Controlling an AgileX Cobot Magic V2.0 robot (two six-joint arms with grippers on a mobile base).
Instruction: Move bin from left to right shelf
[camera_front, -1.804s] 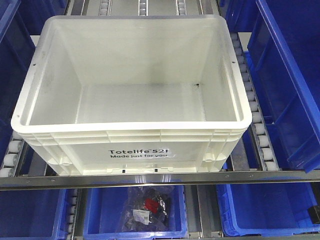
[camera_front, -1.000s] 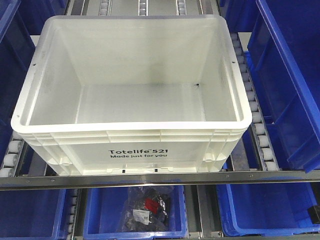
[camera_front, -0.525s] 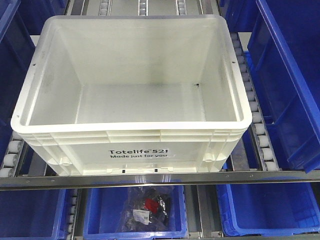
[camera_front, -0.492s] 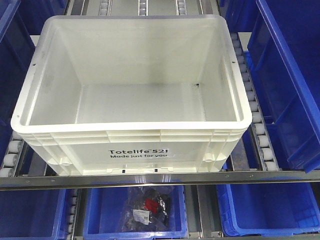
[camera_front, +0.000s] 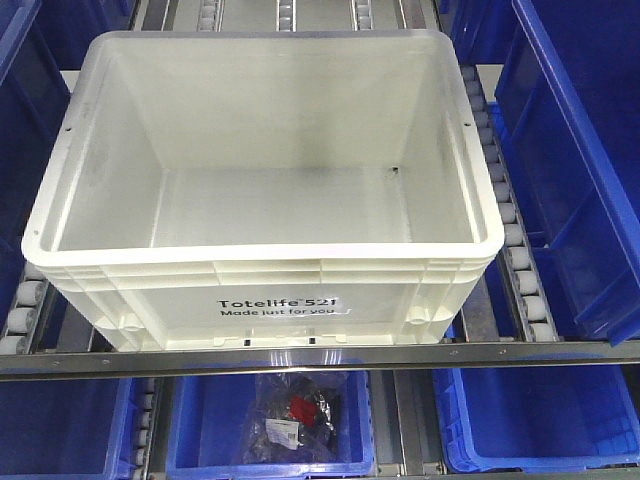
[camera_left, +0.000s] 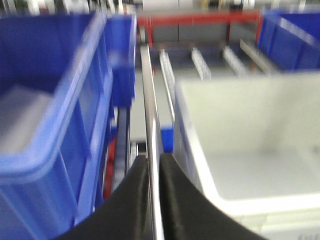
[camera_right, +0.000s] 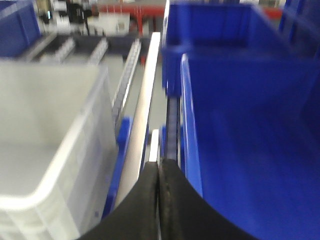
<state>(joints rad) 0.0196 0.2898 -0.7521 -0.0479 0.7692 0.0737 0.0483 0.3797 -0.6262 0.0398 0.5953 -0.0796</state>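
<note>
The white bin (camera_front: 270, 290) stands empty on the roller shelf, its black print facing me. Neither gripper shows in the front view. In the left wrist view my left gripper (camera_left: 154, 156) hangs beside the bin's left wall (camera_left: 240, 150), over a metal rail. Its black fingers stand almost together with a thin slit between them and hold nothing. In the right wrist view my right gripper (camera_right: 159, 162) sits in the gap between the bin's right wall (camera_right: 50, 130) and a blue bin. Its fingers are pressed together and empty. Both wrist views are blurred.
Blue bins flank the white one at the right (camera_front: 575, 150) and left (camera_front: 20, 110). Roller tracks (camera_front: 512, 235) run alongside it, and a metal front rail (camera_front: 320, 355) crosses below. On the lower shelf a blue bin holds a bag of dark parts (camera_front: 295, 415).
</note>
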